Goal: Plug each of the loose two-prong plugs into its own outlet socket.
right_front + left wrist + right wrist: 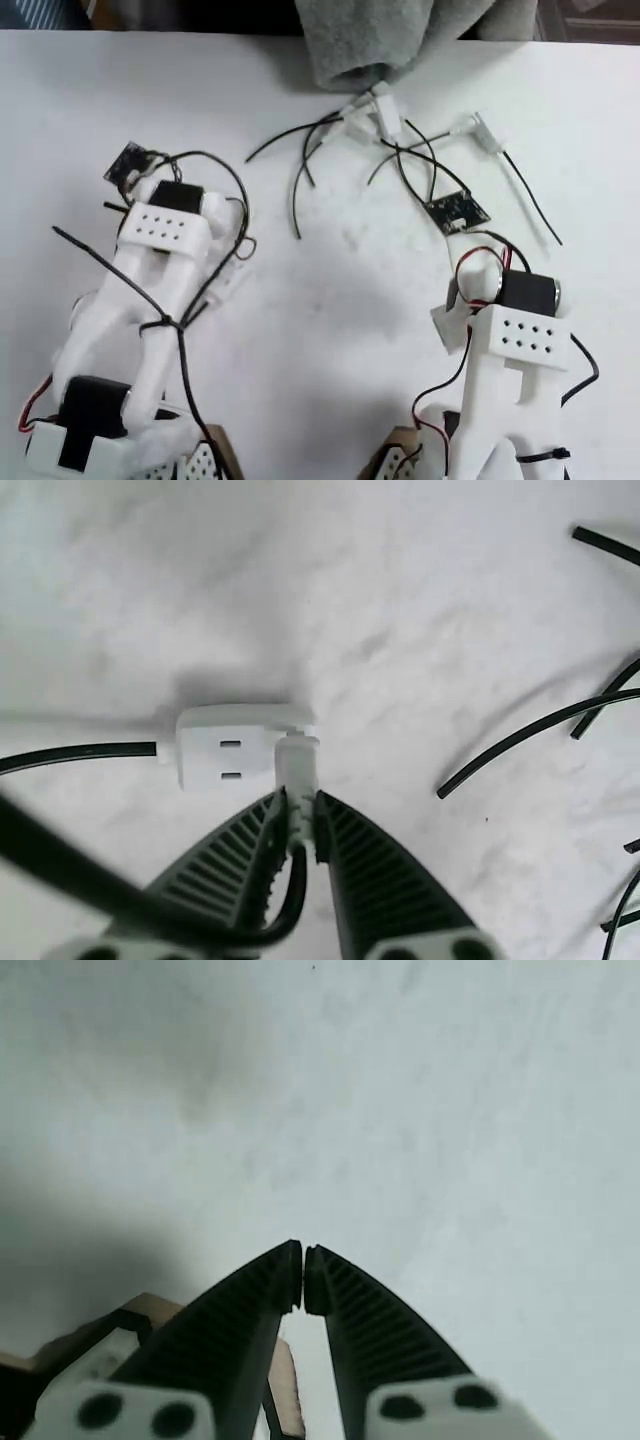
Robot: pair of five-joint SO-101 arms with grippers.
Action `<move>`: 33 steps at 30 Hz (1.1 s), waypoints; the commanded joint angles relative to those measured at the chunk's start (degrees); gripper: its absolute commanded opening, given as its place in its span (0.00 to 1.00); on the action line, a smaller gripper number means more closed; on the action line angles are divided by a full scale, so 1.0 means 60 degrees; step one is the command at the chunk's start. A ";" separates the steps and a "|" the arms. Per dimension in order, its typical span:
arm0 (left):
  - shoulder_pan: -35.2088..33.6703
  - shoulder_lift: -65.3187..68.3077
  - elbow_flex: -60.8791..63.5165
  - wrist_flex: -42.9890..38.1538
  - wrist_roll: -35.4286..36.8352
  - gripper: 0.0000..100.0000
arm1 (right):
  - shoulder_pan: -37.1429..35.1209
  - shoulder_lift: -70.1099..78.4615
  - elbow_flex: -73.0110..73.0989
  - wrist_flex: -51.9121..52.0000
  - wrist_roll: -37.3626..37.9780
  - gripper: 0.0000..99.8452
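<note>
In the left wrist view my left gripper (300, 805) is shut on a white two-prong plug (297, 765). The plug's front end meets one side of a white outlet block (230, 748) lying flat on the table, beside the block's two empty slots. A black cord (75, 752) leaves the block's other end. My right gripper (302, 1265) is shut with nothing in it, hanging over bare white table. In the high view two more white plugs (372, 115) (485, 132) with black cords lie at the far middle of the table, beyond both arms.
A grey cloth (385, 35) hangs over the table's far edge, just behind the loose plugs. Loose black wires (300, 185) trail across the far middle. Cardboard-coloured bases (395, 455) sit at the near edge between the two arms.
</note>
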 commanded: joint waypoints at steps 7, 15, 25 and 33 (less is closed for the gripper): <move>-0.0007 -0.0037 -0.0029 -0.0103 0.0059 0.02 | 0.0081 -0.0168 -0.0044 -0.0066 -0.0015 0.02; 0.0227 -0.0037 0.0278 -0.0264 0.0059 0.02 | 0.0081 -0.0168 0.0147 -0.0110 -0.0015 0.02; 0.0418 -0.0051 0.0278 -0.0220 0.0044 0.02 | 0.0081 -0.0168 0.0147 -0.0110 -0.0015 0.02; 0.0330 -0.0037 0.0659 -0.0308 0.0029 0.02 | 0.0081 -0.0168 0.0147 -0.0110 -0.0015 0.02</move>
